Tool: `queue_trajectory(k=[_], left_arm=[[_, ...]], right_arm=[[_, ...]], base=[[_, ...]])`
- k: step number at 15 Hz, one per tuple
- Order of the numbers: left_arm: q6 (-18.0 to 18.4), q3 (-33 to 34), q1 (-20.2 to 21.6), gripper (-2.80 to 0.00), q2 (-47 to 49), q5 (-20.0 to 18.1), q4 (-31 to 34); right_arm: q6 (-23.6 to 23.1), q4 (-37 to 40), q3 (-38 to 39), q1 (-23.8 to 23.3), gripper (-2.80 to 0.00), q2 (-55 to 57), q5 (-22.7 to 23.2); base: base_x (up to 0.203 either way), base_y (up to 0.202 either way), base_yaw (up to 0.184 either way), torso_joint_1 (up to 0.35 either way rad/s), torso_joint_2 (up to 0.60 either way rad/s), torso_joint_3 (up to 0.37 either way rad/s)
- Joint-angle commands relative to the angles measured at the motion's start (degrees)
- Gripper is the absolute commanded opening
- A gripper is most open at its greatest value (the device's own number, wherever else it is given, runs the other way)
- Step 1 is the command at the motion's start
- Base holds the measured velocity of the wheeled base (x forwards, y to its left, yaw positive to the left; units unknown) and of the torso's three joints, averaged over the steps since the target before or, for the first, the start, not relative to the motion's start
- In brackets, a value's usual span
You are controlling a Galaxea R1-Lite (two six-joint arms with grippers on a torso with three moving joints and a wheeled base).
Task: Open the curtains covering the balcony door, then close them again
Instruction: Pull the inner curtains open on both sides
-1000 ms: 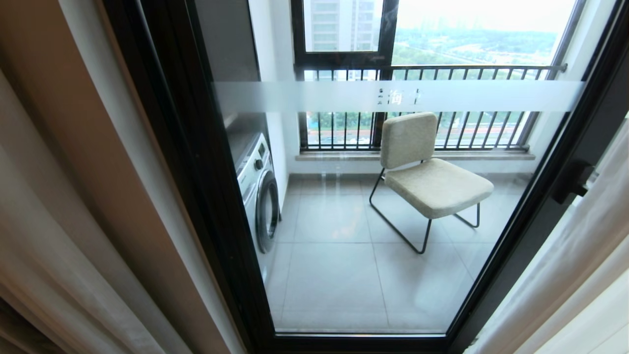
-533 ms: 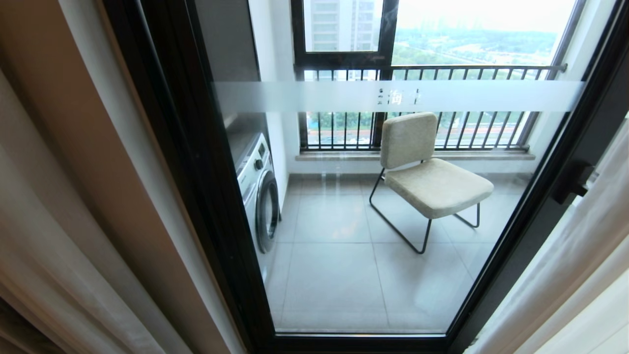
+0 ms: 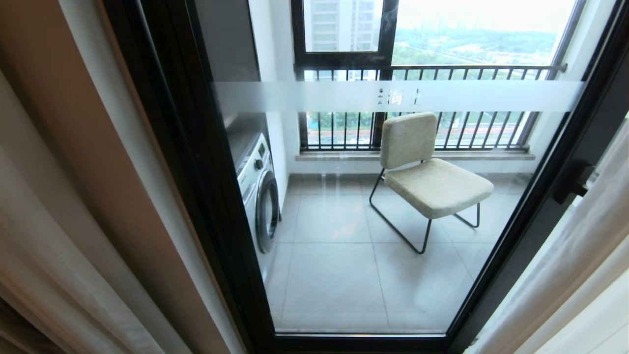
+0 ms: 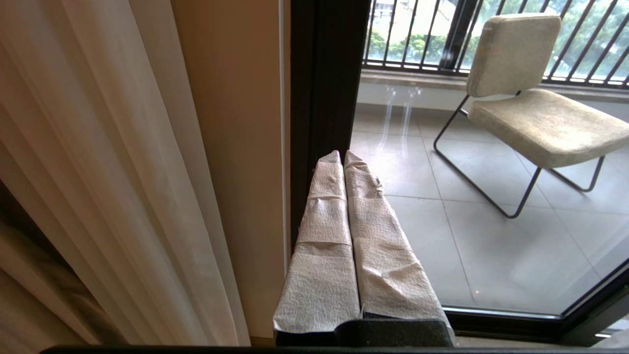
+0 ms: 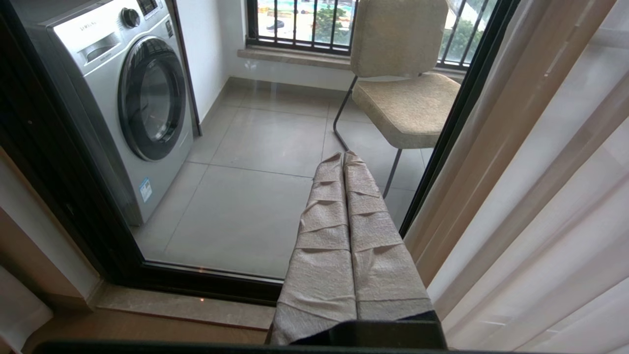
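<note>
Balcony door (image 3: 373,221) fills centre of head view, glass uncovered; curtains (image 3: 59,236) bunched at left edge and lower right corner. Left gripper (image 4: 342,155), mid-frame in its wrist view, fingers pressed together, holding nothing, by door frame. Right gripper (image 5: 342,155) likewise closed, empty, facing glass. Chair (image 3: 427,172) and washing machine (image 3: 258,191) behind the pane.

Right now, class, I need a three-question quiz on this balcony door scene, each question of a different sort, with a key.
1. True or false: the curtains cover the balcony door.
2. What stands left of the chair on the balcony? A) washing machine B) table C) bicycle
3. Fill in: the left claw and right claw are both ____.

Key: 1 false; 2 A; 3 shut.
</note>
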Motion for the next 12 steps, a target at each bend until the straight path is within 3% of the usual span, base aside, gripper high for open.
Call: queue_trajectory(k=[1,12], left_arm=[[-0.1,0.0,0.0,-2.80,0.0,0.0,0.0],[-0.1,0.0,0.1,-2.80,0.0,0.0,0.0]], right_arm=[[-0.1,-0.1,0.0,0.0,-2.80,0.0,0.0],[-0.1,-0.1,0.0,0.0,-2.80,0.0,0.0]], base=[[0.000,0.000,0.000,0.000,0.00,0.000],[0.000,0.000,0.000,0.000,0.00,0.000]])
